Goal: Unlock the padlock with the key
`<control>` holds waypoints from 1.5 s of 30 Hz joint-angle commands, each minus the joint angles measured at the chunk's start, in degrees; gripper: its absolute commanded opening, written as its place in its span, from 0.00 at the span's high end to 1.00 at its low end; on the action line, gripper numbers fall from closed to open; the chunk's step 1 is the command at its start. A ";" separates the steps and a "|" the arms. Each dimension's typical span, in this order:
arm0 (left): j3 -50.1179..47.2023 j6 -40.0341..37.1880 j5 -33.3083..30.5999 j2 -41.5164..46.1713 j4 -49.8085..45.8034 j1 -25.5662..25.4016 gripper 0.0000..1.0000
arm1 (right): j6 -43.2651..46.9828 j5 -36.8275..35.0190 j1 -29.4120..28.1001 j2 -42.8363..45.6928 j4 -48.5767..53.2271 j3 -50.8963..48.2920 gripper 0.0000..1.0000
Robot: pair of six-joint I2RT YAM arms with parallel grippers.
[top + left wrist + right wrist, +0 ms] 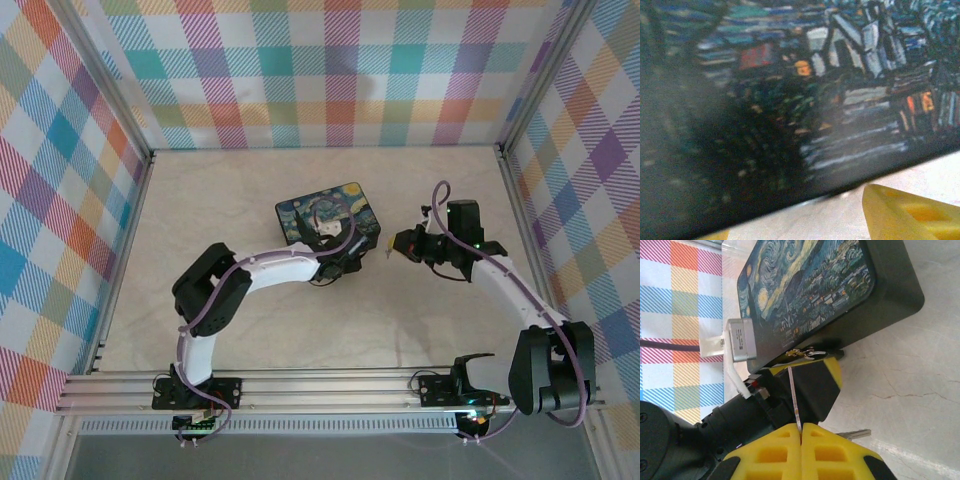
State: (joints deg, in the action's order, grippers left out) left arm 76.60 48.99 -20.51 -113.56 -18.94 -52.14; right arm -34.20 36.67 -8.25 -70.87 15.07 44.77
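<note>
So, headcount: two hands, one box, one padlock, and what looked like two bits of key metal. The right hand (801, 432) had its yellow pads squeezed together on the key (795, 400), a thin silvery sliver sticking straight out toward the box (810, 285). A second key-shaped bit (856, 433) poked out sideways just beside that hand, over the counter (900, 380).

The padlock (809, 353) was tiny. I only made out a silvery loop and a dark bit at the box's near edge, right up against the left hand (347, 255). That hand was pressed close to the box's side, with one yellow pad (910, 215) showing in its own camera. It was still well open and closing, so it didn't actually hold the padlock yet. The key tip sat well away from the lock, not touching it.
</note>
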 commanded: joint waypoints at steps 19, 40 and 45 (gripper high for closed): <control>8.48 3.86 -14.26 -8.62 -5.69 -1.78 0.67 | 2.18 4.63 0.34 1.43 0.00 -1.70 0.97; 17.83 -4.27 19.17 3.28 -33.87 6.89 0.86 | -3.15 -1.68 -14.07 6.80 -8.23 -16.43 0.96; 20.21 -3.30 30.60 4.81 -37.02 9.54 0.88 | -6.05 -2.74 -17.00 8.56 -16.25 -18.98 0.96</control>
State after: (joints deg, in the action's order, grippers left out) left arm 94.21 45.98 0.73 -111.63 -51.66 -43.48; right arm -37.95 35.14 -24.51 -64.20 5.89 26.85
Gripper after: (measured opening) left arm 0.285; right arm 0.044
